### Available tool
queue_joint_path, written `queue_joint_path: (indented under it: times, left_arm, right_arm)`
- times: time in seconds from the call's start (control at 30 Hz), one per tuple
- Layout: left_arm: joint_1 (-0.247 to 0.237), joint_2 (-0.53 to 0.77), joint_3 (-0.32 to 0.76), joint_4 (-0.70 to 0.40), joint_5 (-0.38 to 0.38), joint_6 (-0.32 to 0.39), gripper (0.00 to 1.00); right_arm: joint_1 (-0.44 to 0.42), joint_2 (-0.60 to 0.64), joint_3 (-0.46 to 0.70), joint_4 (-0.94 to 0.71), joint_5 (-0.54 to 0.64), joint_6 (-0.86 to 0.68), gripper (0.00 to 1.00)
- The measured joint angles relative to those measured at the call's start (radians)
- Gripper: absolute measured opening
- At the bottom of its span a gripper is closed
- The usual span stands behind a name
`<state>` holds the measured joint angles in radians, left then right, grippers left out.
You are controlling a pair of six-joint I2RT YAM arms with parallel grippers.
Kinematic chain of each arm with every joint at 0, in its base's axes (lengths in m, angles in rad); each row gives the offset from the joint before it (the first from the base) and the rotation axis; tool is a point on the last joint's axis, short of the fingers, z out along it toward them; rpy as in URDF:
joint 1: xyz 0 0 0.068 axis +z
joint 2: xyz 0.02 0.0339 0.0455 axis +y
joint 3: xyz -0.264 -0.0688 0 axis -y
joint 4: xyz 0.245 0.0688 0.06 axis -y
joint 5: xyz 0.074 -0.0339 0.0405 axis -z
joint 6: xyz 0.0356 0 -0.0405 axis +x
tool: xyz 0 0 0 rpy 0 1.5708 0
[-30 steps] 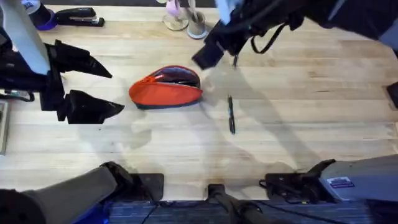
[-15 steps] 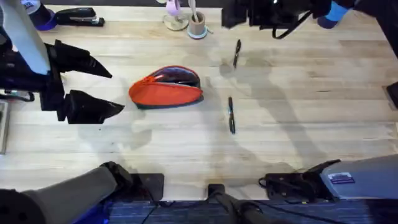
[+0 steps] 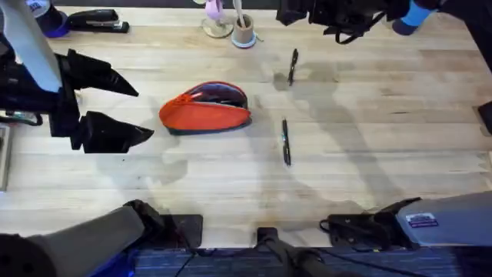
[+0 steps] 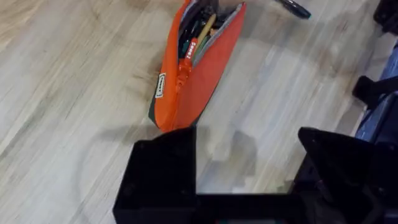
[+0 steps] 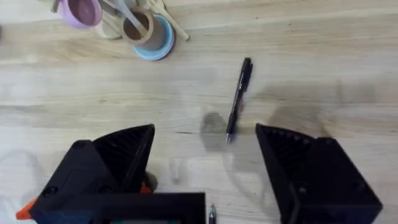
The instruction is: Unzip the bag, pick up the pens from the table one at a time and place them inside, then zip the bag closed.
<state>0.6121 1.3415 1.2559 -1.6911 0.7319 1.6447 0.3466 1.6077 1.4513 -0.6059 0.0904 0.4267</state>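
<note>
Orange bag (image 3: 205, 107) gapes unzipped mid-table while the right gripper (image 5: 205, 149), jaws wide and empty, has moved above the far-edge pen (image 3: 293, 66), still ungrasped.

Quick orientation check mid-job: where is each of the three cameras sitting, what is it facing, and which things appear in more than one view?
Overhead: above the arm bases, looking down and forward at the light wooden table; open left gripper at left.
Left wrist: behind its black fingers, facing the unzipped orange fabric pouch.
Right wrist: above its open right gripper, facing the farther slim dark pen.
Shared: pouch and that pen also appear overhead.
</note>
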Motion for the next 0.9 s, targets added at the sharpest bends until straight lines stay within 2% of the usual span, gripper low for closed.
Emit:
queue_joint_path:
  times: [0.4, 0.9]
  left_arm:
    - [0.000, 0.000, 0.000, 0.000, 0.000, 0.000, 0.993]
    - [0.000, 0.000, 0.000, 0.000, 0.000, 0.000, 0.993]
  right_arm:
    - [0.000, 0.078, 0.000, 0.050, 0.130, 0.011, 0.996]
    - [0.000, 0.251, 0.000, 0.058, 0.150, 0.160, 0.996]
